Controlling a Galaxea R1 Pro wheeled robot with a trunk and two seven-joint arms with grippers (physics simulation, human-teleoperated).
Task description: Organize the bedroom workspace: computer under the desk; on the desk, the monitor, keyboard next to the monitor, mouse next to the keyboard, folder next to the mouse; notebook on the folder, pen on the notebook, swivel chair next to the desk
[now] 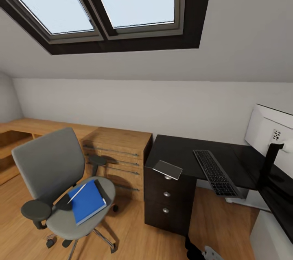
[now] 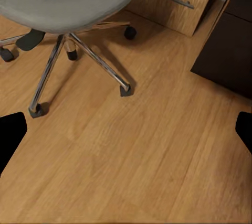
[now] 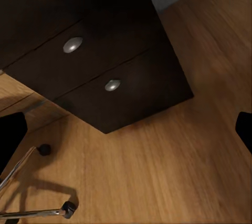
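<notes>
The grey swivel chair (image 1: 53,178) stands on the floor left of the desk (image 1: 183,150). The blue folder (image 1: 86,201) lies on its seat, with the white pen (image 1: 77,193) across the folder's corner. On the desk's near corner rests the notebook (image 1: 167,169). The keyboard (image 1: 215,172) lies further right, and the monitor (image 1: 268,134) stands at the far right with its white back to me. The mouse and the computer are out of view. My left gripper (image 2: 126,132) hangs open over bare floor near the chair's chrome base (image 2: 79,56). My right gripper (image 3: 126,129) is open beside the dark drawer unit (image 3: 94,40).
A light wooden dresser (image 1: 118,154) stands between the chair and the desk, against the wall. A low wooden shelf (image 1: 16,138) runs along the left. The ceiling slopes low, with a skylight (image 1: 101,0). Wood floor (image 2: 136,161) lies in front of the drawers.
</notes>
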